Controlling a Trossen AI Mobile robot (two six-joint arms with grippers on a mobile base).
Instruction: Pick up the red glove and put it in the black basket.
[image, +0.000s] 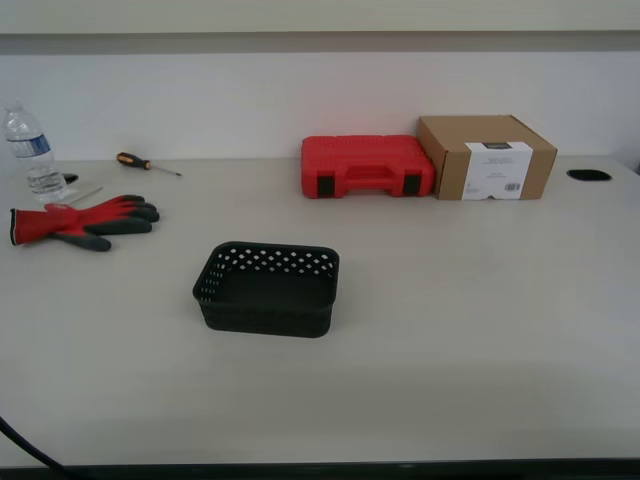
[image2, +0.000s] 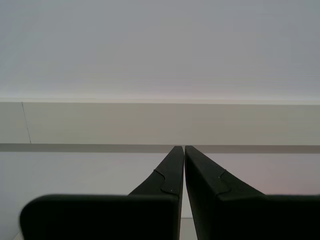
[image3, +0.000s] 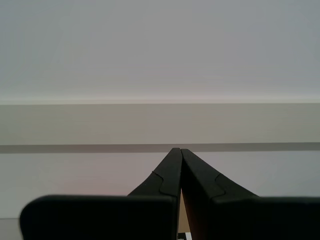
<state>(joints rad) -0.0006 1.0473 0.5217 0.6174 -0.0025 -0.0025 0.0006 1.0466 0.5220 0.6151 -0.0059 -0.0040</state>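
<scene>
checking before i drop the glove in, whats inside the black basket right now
The small black perforated plastic basket looks empty: its far inner wall and most of its floor show, all bare. The near wall hides a strip of floor just behind it. The floppy red fabric glove lies on the table.

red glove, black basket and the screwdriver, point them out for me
red glove (image: 62, 222), exterior view, on its red back
black basket (image: 262, 316), exterior view, on its near wall
screwdriver (image: 130, 159), exterior view, on its handle

Neither arm shows in the exterior view. The water bottle (image: 30, 150) stands near that view's left edge, and the label (image: 498, 170) on the cardboard box (image: 487, 156) is too small to read. A dark cable (image: 25, 447) is clipped at its lower left corner.
</scene>
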